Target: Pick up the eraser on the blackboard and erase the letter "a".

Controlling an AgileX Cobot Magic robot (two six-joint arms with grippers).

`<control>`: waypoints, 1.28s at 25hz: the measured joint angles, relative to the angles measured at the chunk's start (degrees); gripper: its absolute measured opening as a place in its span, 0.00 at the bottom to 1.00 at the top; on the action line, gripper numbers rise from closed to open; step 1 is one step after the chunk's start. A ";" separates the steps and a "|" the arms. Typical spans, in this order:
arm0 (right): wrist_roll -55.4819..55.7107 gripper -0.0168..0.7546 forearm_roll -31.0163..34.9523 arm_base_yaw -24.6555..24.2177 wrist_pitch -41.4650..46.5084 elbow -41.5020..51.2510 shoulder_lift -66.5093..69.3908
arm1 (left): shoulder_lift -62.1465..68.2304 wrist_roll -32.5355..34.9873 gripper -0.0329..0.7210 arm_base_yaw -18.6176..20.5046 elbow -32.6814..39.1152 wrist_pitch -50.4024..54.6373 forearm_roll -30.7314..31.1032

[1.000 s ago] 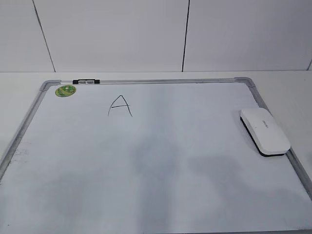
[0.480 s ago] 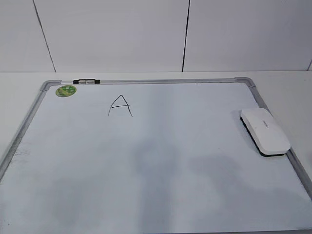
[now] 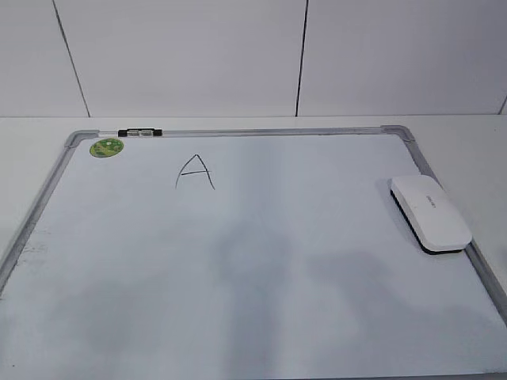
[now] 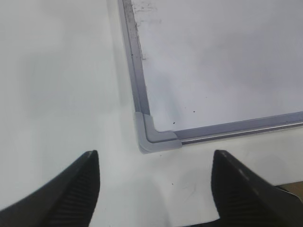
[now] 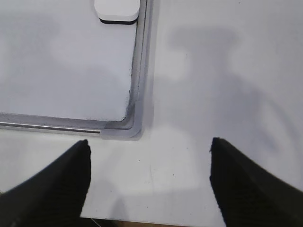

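Note:
The white eraser (image 3: 430,212) lies on the right side of the blackboard (image 3: 261,269), against its right frame. Its near end shows at the top of the right wrist view (image 5: 117,10). No lowercase "a" shows on the board; the only mark is a pointed capital A (image 3: 195,171) at the upper left. My left gripper (image 4: 155,160) is open and empty over the table, just before the board's near left corner (image 4: 156,139). My right gripper (image 5: 150,142) is open and empty before the near right corner (image 5: 124,128). Neither gripper shows in the exterior view.
A round green sticker (image 3: 106,147) sits in the board's far left corner. A small black-and-silver clip (image 3: 139,132) sits on the top frame. The board lies on a white table (image 3: 467,150) with a white panelled wall behind. The table's front edge lies just under both grippers.

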 joint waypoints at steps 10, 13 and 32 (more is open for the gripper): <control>0.00 0.79 0.00 0.00 0.00 0.00 0.00 | 0.00 -0.09 0.76 0.00 0.00 -0.13 0.00; 0.00 0.79 0.00 0.00 0.00 0.00 0.00 | 0.00 -0.09 0.76 0.00 0.00 -0.13 0.00; 0.00 0.79 0.00 -6.09 0.00 0.00 -0.61 | -11.30 -0.09 0.71 0.00 0.00 -0.13 0.09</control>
